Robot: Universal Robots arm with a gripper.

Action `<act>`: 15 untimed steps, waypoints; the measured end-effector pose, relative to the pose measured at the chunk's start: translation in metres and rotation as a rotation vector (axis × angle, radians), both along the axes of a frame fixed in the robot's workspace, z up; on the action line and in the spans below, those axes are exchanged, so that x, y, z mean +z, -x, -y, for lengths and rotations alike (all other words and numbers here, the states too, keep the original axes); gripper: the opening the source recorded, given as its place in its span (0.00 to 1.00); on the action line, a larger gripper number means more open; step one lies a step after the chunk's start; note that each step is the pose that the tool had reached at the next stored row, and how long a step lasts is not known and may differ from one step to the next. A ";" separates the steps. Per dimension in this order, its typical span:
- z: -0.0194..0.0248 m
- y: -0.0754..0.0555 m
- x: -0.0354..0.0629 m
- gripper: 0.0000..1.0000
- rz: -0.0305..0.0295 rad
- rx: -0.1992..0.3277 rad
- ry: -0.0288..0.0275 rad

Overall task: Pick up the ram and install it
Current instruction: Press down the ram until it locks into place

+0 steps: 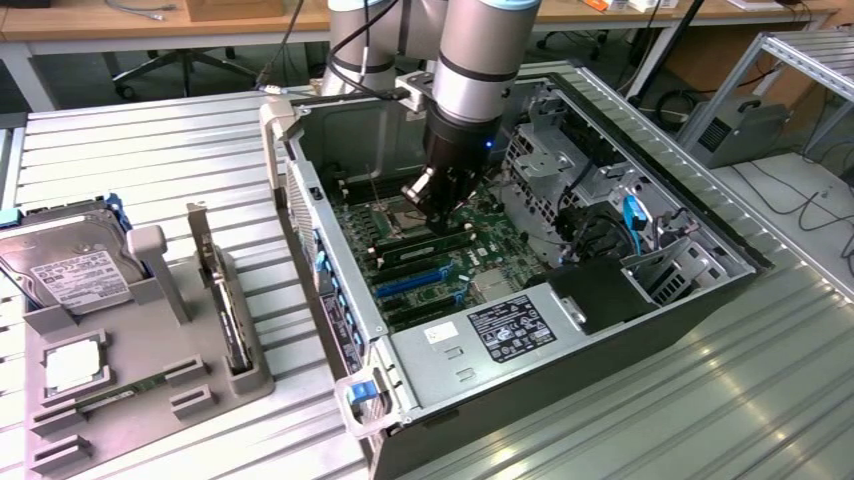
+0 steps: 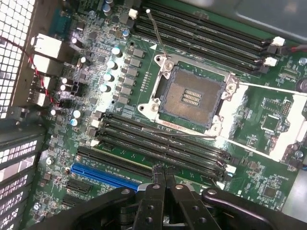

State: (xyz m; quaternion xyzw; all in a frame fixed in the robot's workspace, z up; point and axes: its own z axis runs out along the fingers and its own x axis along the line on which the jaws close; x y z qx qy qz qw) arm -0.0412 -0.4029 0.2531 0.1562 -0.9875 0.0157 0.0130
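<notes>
The ram (image 2: 130,154), a long thin green stick, sits in a black memory slot on the motherboard just below the open CPU socket (image 2: 192,96). In the exterior view the ram (image 1: 416,240) lies along the slots inside the open computer case (image 1: 441,390). My gripper (image 2: 164,168) is shut, with its two black fingertips pressed together at the ram's top edge near its middle. They are not clamped around it. The exterior view has my gripper (image 1: 430,205) reaching straight down into the case over the board.
A grey holder tray (image 1: 147,420) stands at the exterior view's left with a silver hard drive (image 1: 74,265), an upright dark card (image 1: 214,290) and another green stick (image 1: 123,393). Drive cages and blue cables (image 1: 634,220) crowd the case's far side.
</notes>
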 end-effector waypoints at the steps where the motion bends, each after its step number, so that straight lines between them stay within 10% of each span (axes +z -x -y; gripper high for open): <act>1: 0.0000 0.000 0.0000 0.11 0.0003 -0.007 0.0015; 15: 0.0000 0.000 0.0004 0.11 0.0100 -0.115 0.0178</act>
